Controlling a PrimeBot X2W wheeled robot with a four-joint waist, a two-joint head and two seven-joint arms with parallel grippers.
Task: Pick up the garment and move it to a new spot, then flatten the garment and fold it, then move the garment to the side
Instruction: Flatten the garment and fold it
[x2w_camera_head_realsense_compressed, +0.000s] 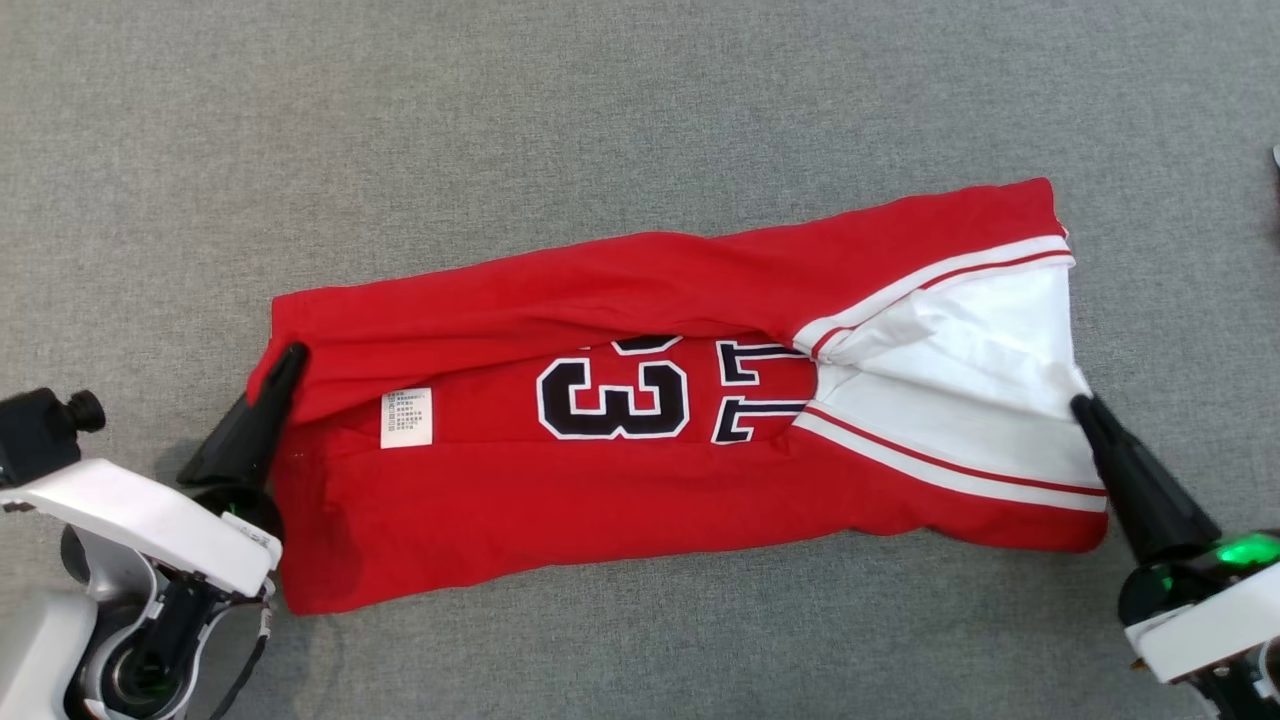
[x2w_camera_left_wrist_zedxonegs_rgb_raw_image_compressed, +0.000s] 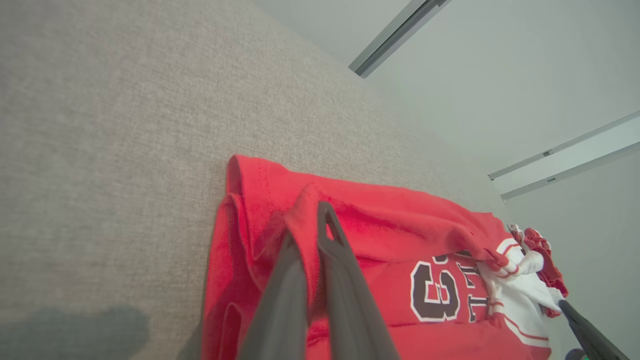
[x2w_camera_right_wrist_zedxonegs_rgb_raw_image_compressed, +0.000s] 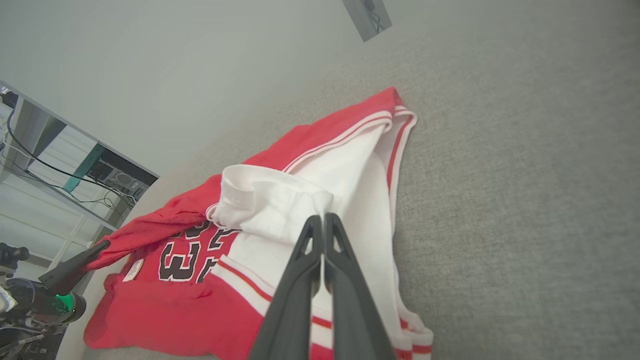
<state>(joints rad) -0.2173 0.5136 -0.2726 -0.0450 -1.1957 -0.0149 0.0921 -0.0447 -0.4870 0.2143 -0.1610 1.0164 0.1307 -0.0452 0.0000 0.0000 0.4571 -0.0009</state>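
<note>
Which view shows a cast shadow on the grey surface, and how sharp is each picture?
Left wrist view: a dark shadow lies on the grey surface at lower left; the fingers look slightly blurred. Head view: even light, garment sharp. Right wrist view: sharp, evenly lit.

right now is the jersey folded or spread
Partly folded: the garment has its far edge doubled over, overlapping the number; left gripper and right gripper pinch both ends.

Red garment (x2w_camera_head_realsense_compressed: 600, 290) with white, red-striped trim (x2w_camera_head_realsense_compressed: 960, 470) and black, white-edged numerals (x2w_camera_head_realsense_compressed: 612, 398), on grey surface (x2w_camera_head_realsense_compressed: 600, 100)
</note>
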